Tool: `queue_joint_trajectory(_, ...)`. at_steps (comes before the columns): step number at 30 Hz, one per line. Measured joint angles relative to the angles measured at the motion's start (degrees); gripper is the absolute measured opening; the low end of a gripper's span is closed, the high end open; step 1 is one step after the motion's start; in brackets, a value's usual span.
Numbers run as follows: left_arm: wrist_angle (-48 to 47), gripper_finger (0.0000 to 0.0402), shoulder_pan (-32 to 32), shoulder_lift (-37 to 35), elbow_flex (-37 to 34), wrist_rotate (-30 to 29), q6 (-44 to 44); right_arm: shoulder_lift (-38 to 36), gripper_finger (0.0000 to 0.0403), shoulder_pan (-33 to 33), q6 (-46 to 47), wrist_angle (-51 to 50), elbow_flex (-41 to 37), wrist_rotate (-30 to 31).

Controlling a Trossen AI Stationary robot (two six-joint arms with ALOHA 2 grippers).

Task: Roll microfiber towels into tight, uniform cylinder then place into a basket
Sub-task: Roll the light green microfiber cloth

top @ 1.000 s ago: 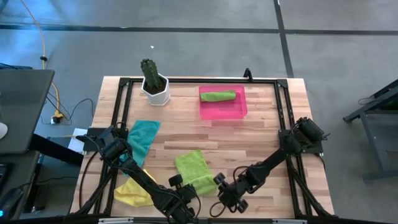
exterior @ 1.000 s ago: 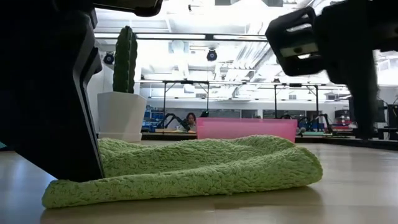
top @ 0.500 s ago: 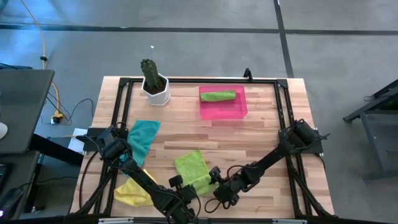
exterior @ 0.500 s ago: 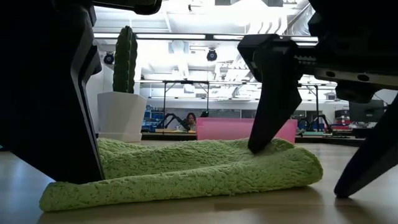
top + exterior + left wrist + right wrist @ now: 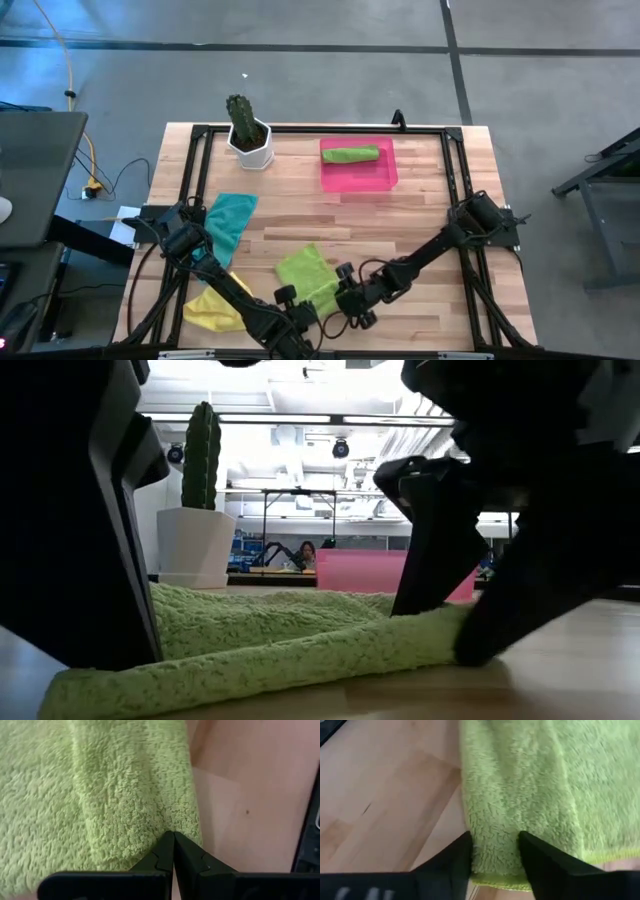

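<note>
At the desk's near edge I work a green towel: left pincer pressed together on its hem, right pincer spread astride it. One roll lies in the basket; teal and yellow wait.

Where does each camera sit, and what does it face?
High: overhead, straight down; both arms, basket, cactus.
Low: table height, level across; towel, dark fingers.
Left wrist: on left arm; left gripper shut at towel edge.
Right wrist: on right arm; right gripper astride towel edge.
Shared: all four show this lime towel.
</note>
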Motion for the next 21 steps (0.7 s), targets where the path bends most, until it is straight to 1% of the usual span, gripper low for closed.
queue_joint_trajectory(7, 0.1, 0.0, -0.4, 0.0, 0.0, 0.1, 0.6, 0.1, 0.0045, -0.4, 8.5, -0.2, 0.0, -0.1)
queue_joint_trajectory(9, 0.0, 0.0, -0.4, 0.0, 0.0, 0.1, 0.7, 0.1, 0.0015, -0.6, 10.2, -0.4, -0.1, -1.9)
queue_joint_trajectory(11, -0.3, 0.0, -0.4, 0.0, 0.0, 0.0, 1.4, 0.0, 0.0008, -1.2, 12.7, -0.4, -0.1, -6.4)
queue_joint_trajectory(15, -1.1, 0.0, -0.2, -0.4, 0.0, 0.4, 3.3, 0.0, 0.0016, -3.3, 21.3, -0.3, -0.1, -17.8)
queue_joint_trajectory(21, -1.8, 0.0, -0.8, -3.0, 0.0, 0.3, 6.0, 0.1, 0.0004, -6.6, 28.7, 0.7, -0.2, -27.2)
